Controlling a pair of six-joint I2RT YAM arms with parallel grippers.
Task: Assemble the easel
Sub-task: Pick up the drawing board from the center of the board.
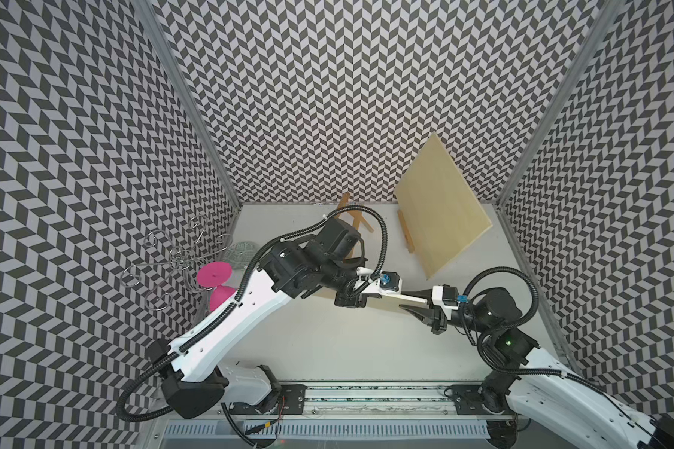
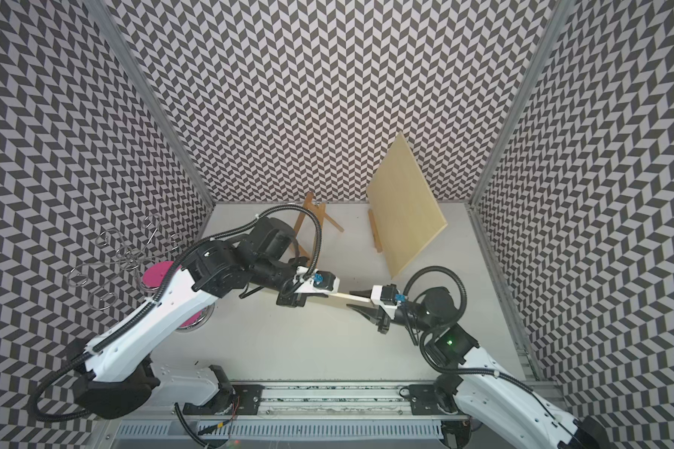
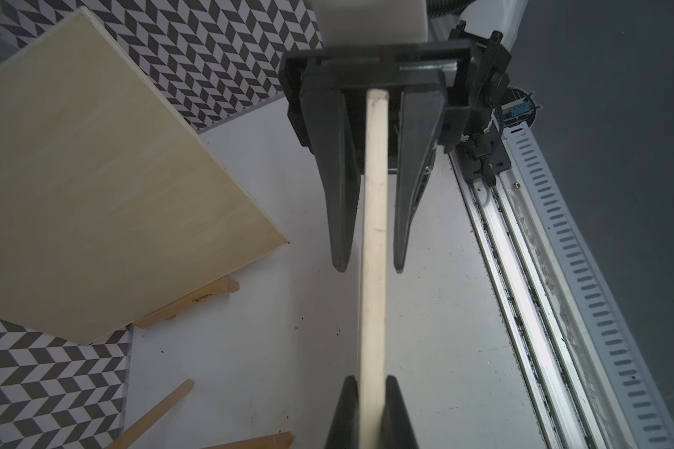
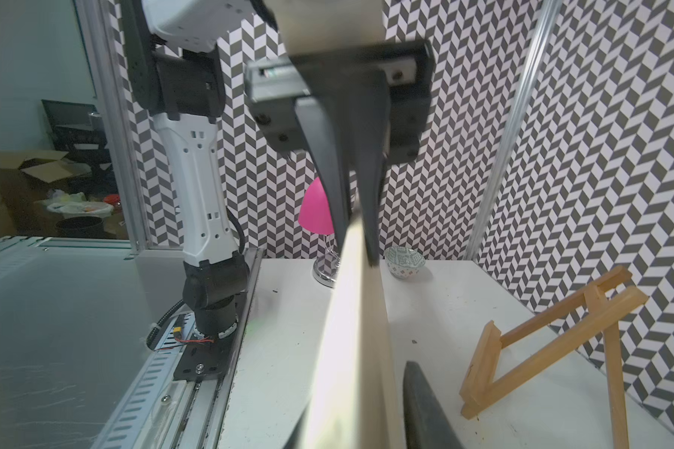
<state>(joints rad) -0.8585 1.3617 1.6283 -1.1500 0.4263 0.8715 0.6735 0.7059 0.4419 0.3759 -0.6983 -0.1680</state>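
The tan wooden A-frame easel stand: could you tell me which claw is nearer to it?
Left. The left claw, shut on the pale wooden board, is in front of the stand; the right claw is farther off rightward.

**Pale board spans both grippers**

At table centre, the left gripper (image 1: 367, 297) holds a thin pale wooden board (image 1: 414, 299). The right gripper's (image 1: 401, 301) black fingers stand spread either side of it. A large pale plywood panel (image 1: 440, 210) leans at one o'clock.

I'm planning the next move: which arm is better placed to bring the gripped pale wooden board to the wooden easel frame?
Left, likely. The left claw is clamped on the pale wooden board; the right claw stands open around it. The wooden easel frame is nearer the left arm.
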